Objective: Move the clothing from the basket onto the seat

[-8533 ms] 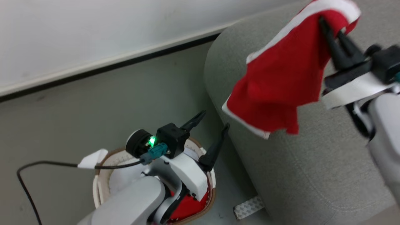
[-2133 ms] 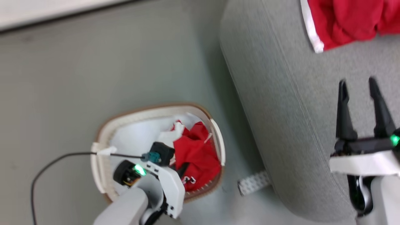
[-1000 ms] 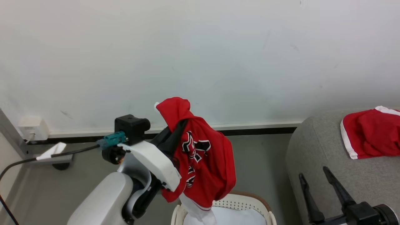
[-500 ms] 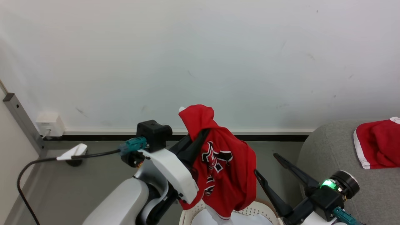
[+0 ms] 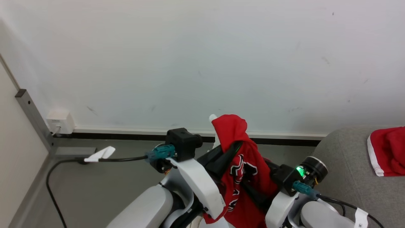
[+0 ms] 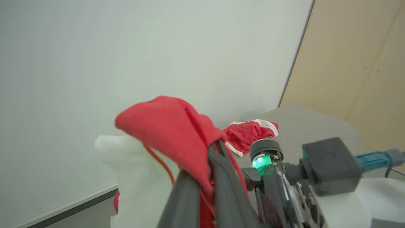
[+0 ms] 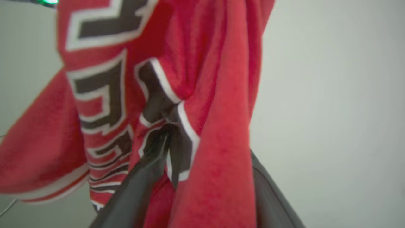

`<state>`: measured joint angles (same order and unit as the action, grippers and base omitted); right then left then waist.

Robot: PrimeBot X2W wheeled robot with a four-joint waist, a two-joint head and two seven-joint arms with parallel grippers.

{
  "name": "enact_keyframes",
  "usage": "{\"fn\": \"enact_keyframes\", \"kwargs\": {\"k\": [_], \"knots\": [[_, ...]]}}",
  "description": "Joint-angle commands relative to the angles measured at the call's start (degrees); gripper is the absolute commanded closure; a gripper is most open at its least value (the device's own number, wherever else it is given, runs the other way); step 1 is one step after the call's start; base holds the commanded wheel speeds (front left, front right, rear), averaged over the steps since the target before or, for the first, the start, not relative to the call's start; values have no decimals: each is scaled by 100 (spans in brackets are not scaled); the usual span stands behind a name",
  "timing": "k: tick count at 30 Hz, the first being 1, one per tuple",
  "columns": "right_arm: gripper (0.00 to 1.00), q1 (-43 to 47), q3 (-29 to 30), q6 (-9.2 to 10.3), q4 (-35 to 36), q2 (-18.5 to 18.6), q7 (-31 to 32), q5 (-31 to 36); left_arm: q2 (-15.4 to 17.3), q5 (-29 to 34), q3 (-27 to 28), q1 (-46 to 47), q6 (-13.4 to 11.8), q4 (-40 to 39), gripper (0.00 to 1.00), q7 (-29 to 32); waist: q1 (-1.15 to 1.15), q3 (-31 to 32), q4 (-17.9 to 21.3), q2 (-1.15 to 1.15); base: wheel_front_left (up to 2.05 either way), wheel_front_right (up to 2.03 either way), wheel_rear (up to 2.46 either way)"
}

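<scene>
Red, soft and loosely folded, the held garment [image 5: 243, 167] hangs in the air in front of the pale wall [image 5: 202, 63], between the two arms. Up close its cloth looks matte and slightly fleecy. It is printed with blocky black letters outlined in white, and the right wrist view shows thin white and red striping along a hem. A blurred white part [image 6: 133, 164] of it droops beside the topmost fold. That fold bunches into a rounded, hood-like peak above the left gripper [image 5: 234, 147]. Its two long dark fingers [image 6: 227, 193] are pressed together with a pinch of red cloth caught between them, and the garment drapes down from there. The right gripper [image 7: 208, 148] reaches into the hanging folds from the other side. Its fingers [image 7: 136, 190] stand spread wide, one on each side of a thick fold that falls between them; the cloth brushes them but is not squeezed. A second garment [image 5: 387, 152], red with a white band along its edge, lies crumpled on the light-grey seat [image 5: 345, 171], a woven-textured cushion with a rounded corner, well apart from the held one.
</scene>
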<state>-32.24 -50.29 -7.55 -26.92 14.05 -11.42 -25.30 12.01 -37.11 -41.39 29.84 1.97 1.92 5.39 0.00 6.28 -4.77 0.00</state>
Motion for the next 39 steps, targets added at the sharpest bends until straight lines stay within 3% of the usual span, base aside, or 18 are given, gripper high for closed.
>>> {"fn": "enact_keyframes", "kwargs": {"k": [1, 4, 5, 6, 10, 15, 17, 18, 19, 39], "knots": [[0, -110, -114, 13, -223, -70, -20, -159, -42, -56, -9, 56, 26, -13, 100, -30, 0, 12, -32, 0, 0, 0, 0], [0, -227, -297, 13, -669, -287, -132, -429, -125, -119, -45, 68, 53, 0, 100, -59, 0, 25, -74, 0, 0, 0, 0], [60, -251, -314, 13, -784, -357, -190, -546, -138, -133, -52, 71, 61, 13, 100, -62, 0, 31, -85, 0, 0, 0, 0], [100, -273, -359, 13, -864, -416, -236, -630, -152, -160, -54, 63, 70, 23, 100, -66, 0, 38, -97, 0, 0, 0, 0], [100, -342, -549, 13, -963, -439, -352, -985, -115, -190, -23, -4, 60, 88, 100, -128, 0, 61, -111, 0, 0, 0, 0], [100, -399, -260, 13, -763, -343, -379, -1062, -37, -116, 29, -88, -6, 162, 99, -245, 0, 44, -49, 0, 0, 0, 0], [100, -321, -113, 13, -632, -294, -378, -1008, -3, -74, 43, -128, -27, 196, 76, -304, 0, 29, -12, 0, 0, 0, 0], [100, -282, -46, 13, -562, -258, -378, -980, 16, -53, 49, -145, -49, 210, 53, -341, 0, 20, 12, 0, 0, 0, 0], [100, -250, 34, 13, -508, -223, -378, -951, 29, -50, 63, -166, -65, 232, 0, -378, 0, 11, 37, 0, 0, 0, 0], [100, -90, 1058, 13, -208, 166, -380, -634, -48, -14, -93, -377, -53, 548, 0, -706, 0, -169, 694, 0, 0, 0, 0]]}}
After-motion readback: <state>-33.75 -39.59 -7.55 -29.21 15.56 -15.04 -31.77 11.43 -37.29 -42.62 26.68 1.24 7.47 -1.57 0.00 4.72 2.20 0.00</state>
